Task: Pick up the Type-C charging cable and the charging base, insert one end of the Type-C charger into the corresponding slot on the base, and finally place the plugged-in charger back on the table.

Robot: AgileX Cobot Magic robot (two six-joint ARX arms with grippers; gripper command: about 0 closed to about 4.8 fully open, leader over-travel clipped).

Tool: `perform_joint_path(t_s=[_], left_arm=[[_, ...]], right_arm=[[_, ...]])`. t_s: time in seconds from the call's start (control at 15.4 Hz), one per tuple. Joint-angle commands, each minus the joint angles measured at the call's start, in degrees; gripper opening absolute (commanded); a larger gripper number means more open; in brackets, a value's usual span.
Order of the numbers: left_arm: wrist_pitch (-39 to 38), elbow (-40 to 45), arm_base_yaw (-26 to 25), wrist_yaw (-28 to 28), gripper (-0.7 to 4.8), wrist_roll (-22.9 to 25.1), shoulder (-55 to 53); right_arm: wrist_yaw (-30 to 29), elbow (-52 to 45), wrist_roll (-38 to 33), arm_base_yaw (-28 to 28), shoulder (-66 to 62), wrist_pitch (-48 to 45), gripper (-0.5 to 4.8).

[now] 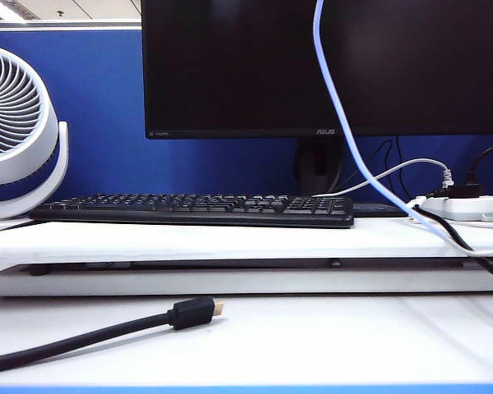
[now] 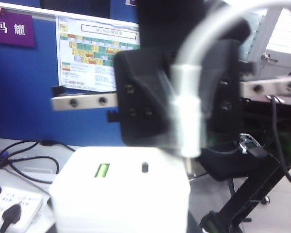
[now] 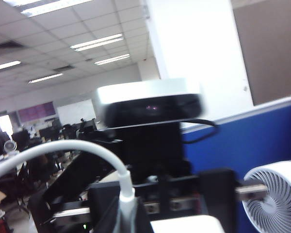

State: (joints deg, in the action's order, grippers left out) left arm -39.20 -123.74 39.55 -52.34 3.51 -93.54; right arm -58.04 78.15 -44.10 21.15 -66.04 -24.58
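Note:
The white charging base fills the near part of the left wrist view, held up off the table in my left gripper, whose fingers it hides. Its face shows a green port and the small dark slot. My right gripper, black, is shut on the plug end of the white Type-C charging cable. The plug's metal tip sits just to one side of the slot, outside it. In the right wrist view the cable runs between my right gripper's fingers. Neither gripper shows in the exterior view, where the cable hangs down.
A thick black cable with a gold-tipped plug lies on the front of the table. On the raised shelf stand a black keyboard, a monitor, a white fan at the left and a power strip at the right.

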Motion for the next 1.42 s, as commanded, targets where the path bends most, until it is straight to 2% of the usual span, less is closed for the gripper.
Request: perform_joint_path(t_s=[0.06, 0.32, 0.65, 1.23, 1.42], left_arm=[[6.0, -0.5, 0.3, -0.3, -0.06, -1.0, 0.4], [5.8, -0.5, 0.3, -2.4, -0.06, -1.0, 0.5], [5.8, -0.5, 0.3, -3.4, -0.06, -0.9, 0.7], [5.9, -0.5, 0.3, -2.9, -0.06, -0.9, 0.8], [5.9, -0.5, -1.9, -3.0, -0.06, -1.0, 0.8]], right_arm=[[-2.2, -0.3, 1.2, 0.5, -0.3, 3.9, -0.05], [-1.6, -0.3, 3.7, -1.9, 0.5, 3.6, -0.05], [-1.3, -0.3, 4.1, -1.9, 0.7, 4.2, -0.05], [-3.2, -0.3, 5.4, -1.9, 1.2, 13.0, -0.05], [-3.2, -0.3, 6.7, -1.9, 1.8, 15.2, -0.05]])
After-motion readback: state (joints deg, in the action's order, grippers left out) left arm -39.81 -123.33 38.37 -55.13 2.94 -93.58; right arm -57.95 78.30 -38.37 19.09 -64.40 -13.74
